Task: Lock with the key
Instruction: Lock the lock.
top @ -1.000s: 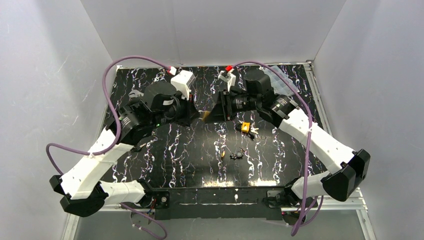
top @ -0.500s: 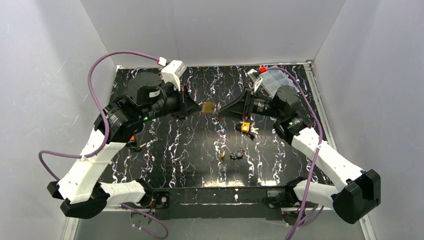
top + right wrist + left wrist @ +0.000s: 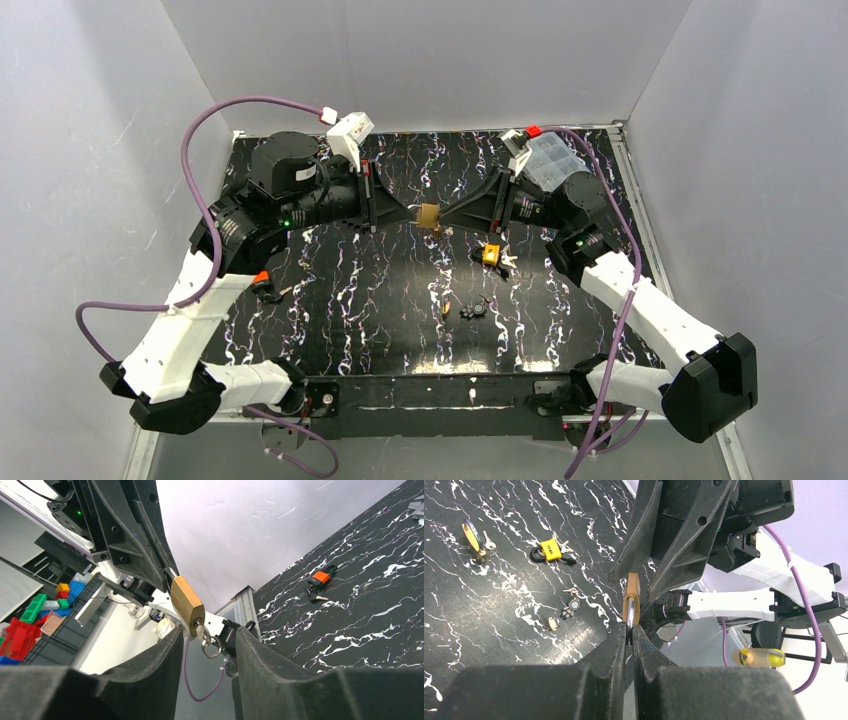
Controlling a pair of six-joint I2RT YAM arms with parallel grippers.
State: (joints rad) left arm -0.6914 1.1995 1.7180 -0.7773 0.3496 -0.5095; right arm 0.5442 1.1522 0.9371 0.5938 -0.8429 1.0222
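Note:
The lock (image 3: 428, 215) is a brass padlock held in the air over the middle of the table. My left gripper (image 3: 410, 215) is shut on its silver shackle (image 3: 629, 617), and the brass body (image 3: 631, 596) sticks out past the fingertips. The key (image 3: 202, 632) sits in the keyhole at the lock's (image 3: 187, 602) lower end, its ring (image 3: 212, 647) dangling. My right gripper (image 3: 446, 218) faces the left one and is open. Its two fingers (image 3: 165, 655) stand either side of the key without touching it.
On the black marbled table lie a yellow padlock (image 3: 490, 255), small dark and brass bits (image 3: 470, 310), and an orange-black item (image 3: 265, 285) by the left arm. A clear compartment box (image 3: 553, 160) stands at the back right. White walls close in three sides.
Both wrists have swung toward the back and turned level, carrying the lock up and slightly right. The right jaws have spread apart and now stand off the key.

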